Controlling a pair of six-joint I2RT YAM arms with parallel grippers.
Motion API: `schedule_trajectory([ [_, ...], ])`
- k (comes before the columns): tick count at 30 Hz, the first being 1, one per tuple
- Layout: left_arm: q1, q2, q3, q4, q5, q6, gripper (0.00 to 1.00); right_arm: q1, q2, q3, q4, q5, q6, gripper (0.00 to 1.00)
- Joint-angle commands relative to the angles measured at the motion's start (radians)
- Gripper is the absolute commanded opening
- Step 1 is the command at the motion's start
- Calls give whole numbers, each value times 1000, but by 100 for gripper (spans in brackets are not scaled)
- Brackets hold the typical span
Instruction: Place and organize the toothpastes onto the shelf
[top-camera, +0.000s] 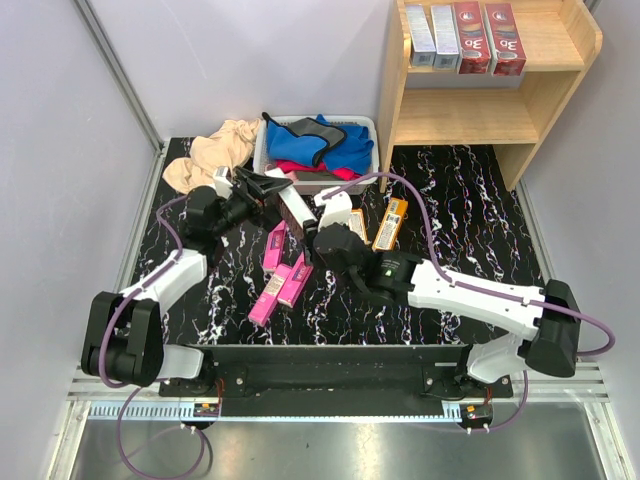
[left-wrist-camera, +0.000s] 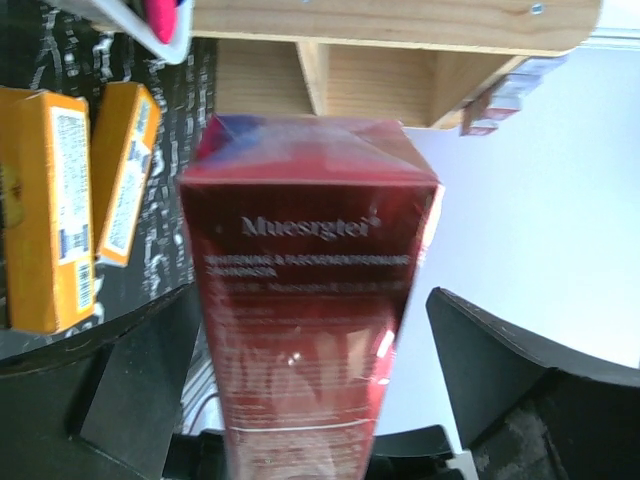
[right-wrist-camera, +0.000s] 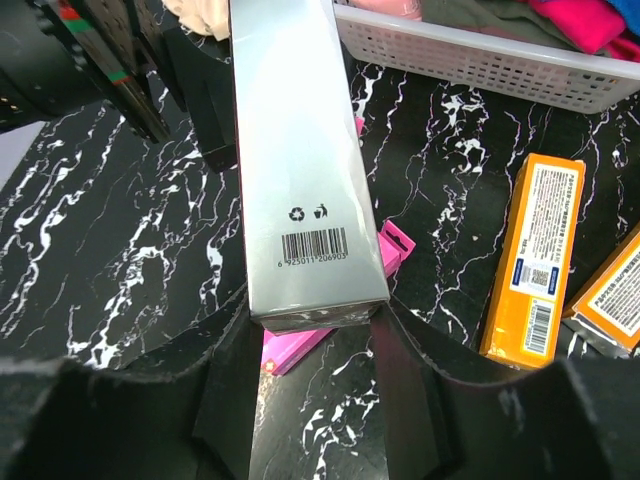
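Left gripper: jaws wide, clear of the toothpaste box on both sides. Right gripper: clamped on that box's end, above the table, well short of the shelf. Risk: long box overhangs the grip; may pivot or clip the shelf

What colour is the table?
The table is black with white marbled streaks; right wrist view shows it best.

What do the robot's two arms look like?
Left arm and right arm: white shells, black joints and bases, a purple cable looping along each. The left tool and right tool have wide black fingers. A small green light shows on the right arm.
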Motion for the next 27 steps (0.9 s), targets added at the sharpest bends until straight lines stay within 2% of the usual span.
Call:
schedule_trajectory([
  [1, -3, -53, 92, -120, 38, 142, 99, -10, -70, 95, -14, -14, 53, 31],
  [4, -3, -91, 166, -304, 5, 268, 99, -45, -91, 109, -49, -109, 98, 31],
  [8, -5, -140, 313, -627, -98, 498, 99, -182, -123, 93, -58, -304, 187, 31],
  [11, -3, -168, 402, -794, -174, 619, 99, -272, -142, 96, -58, -456, 213, 31],
  [14, -5, -197, 457, -906, -248, 704, 99, -335, -151, 117, -55, -643, 236, 31],
  [19, -9, -229, 483, -971, -325, 785, 99, -493, -160, 152, -15, -970, 323, 31],
  [22, -47, -217, 528, -1046, -374, 868, 99, -567, -169, 171, 18, -1098, 388, 31],
  [27, -169, -153, 614, -1155, -566, 951, 99, -716, -195, 185, 64, -1261, 497, 31],
])
